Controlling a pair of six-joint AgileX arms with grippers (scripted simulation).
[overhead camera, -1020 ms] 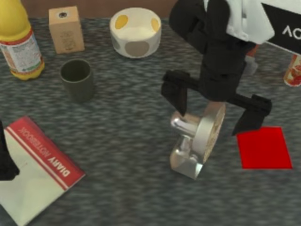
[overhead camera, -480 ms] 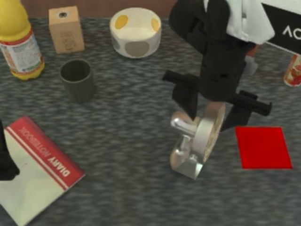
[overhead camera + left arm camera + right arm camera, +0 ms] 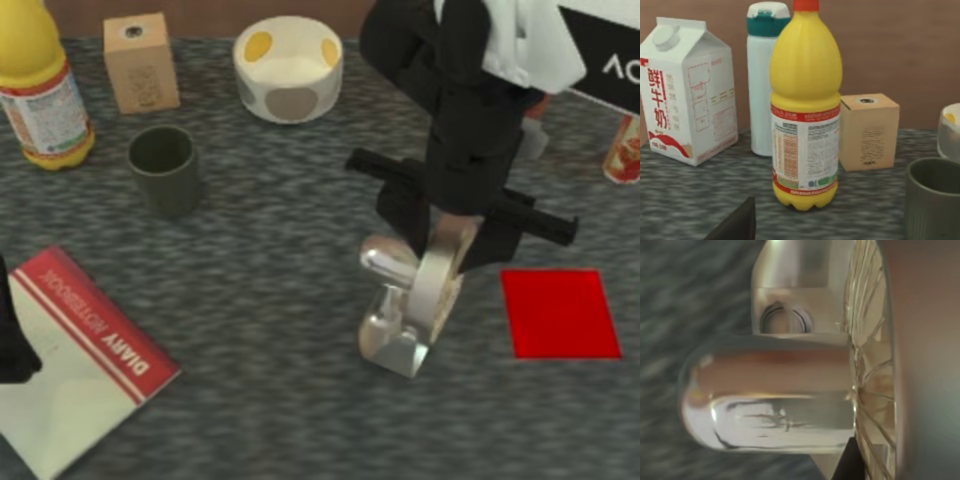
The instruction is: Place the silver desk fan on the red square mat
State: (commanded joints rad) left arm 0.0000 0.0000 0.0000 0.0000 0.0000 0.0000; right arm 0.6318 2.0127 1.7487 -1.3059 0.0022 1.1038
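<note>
The silver desk fan (image 3: 415, 290) stands upright on the grey table, right of centre, its disc head edge-on to the top view. My right gripper (image 3: 447, 235) comes down from above and is shut on the disc head, one black finger on each face. The right wrist view is filled by the fan's rounded motor housing (image 3: 775, 395), with a dark fingertip (image 3: 852, 465) against the grille. The red square mat (image 3: 558, 312) lies flat just to the fan's right, bare. My left gripper (image 3: 12, 345) is parked at the table's left edge, open, holding nothing.
Along the back stand a yellow bottle (image 3: 38, 85), a cardboard box (image 3: 140, 62) and a white bowl (image 3: 288, 68). A dark green cup (image 3: 165, 168) sits in front of them. A diary notebook (image 3: 80, 360) lies front left. A can (image 3: 625, 150) stands at the right edge.
The right gripper's fingers have closed in from wide apart onto the fan's disc head. The fan has shifted very slightly to the left. The left arm has not moved.
</note>
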